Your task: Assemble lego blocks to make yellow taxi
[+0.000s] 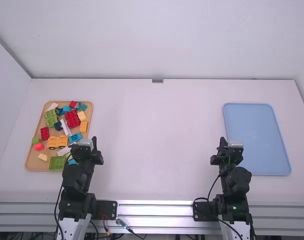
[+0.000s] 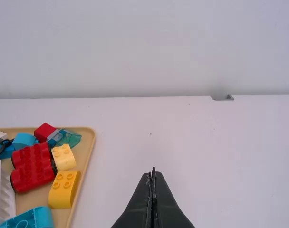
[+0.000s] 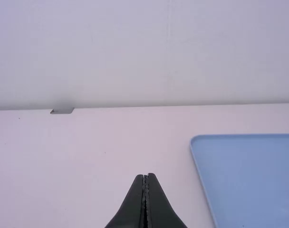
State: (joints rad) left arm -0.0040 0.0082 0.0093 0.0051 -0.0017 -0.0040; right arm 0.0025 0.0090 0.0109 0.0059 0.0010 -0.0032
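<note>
Blocks (image 1: 72,119) on tan tray (image 1: 34,164), just beside left pincer (image 1: 94,143), fingers together

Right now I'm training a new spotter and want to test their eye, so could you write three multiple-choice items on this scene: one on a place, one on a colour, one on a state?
1. Where does the red wheeled block lie?
A) between the two arms
B) in the tan tray
C) against the back wall

2. What colour is the right-hand tray?
A) green
B) red
C) blue

3. How does the left gripper stand?
A) closed, holding nothing
B) spread wide
C) clamped on a block

1: B, the left wrist view shows it inside the tray's rim.
2: C, its whole surface is light blue.
3: A, its fingertips meet with nothing between them.
</note>
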